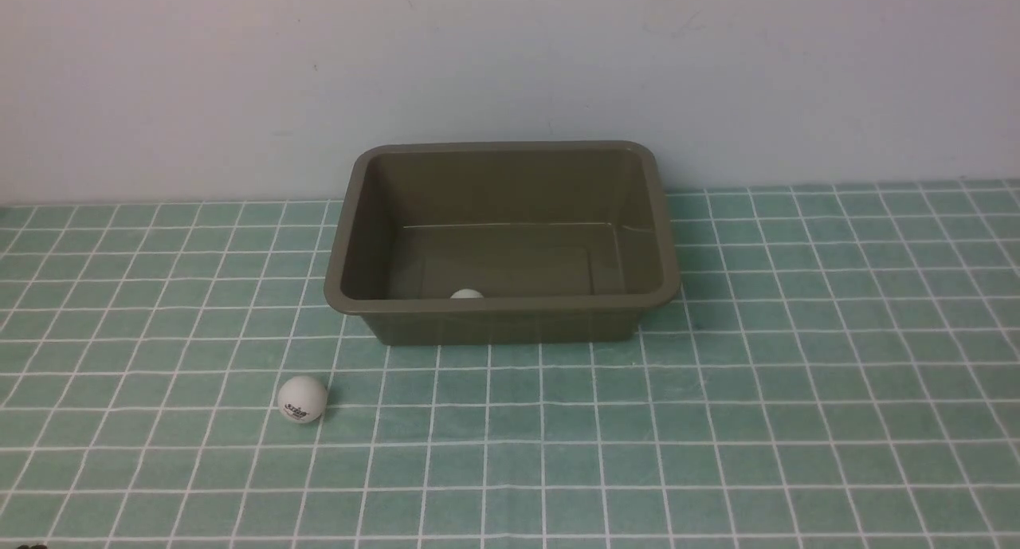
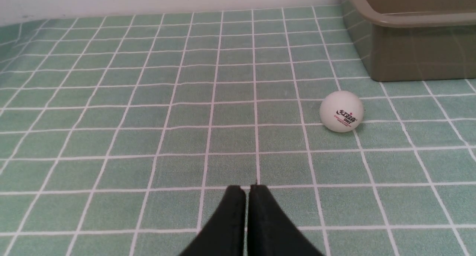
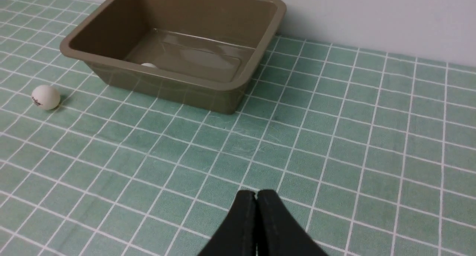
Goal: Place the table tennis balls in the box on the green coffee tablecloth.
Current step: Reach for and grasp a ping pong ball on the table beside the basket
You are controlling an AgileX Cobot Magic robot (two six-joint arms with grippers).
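The olive-brown box (image 1: 502,310) stands on the green coffee tablecloth (image 1: 717,421) against the wall. One white table tennis ball (image 1: 467,295) lies inside it by the near wall, only its top showing, and it also shows in the right wrist view (image 3: 148,65). A second ball (image 1: 302,398) with a printed logo rests on the cloth in front of the box's left corner (image 2: 341,111) (image 3: 45,97). My left gripper (image 2: 247,188) is shut and empty, short of that ball. My right gripper (image 3: 256,192) is shut and empty, well back from the box (image 3: 178,87). Neither arm shows in the front view.
A plain pale wall (image 1: 510,71) rises right behind the box. The gridded cloth reaches to every visible edge of the table.
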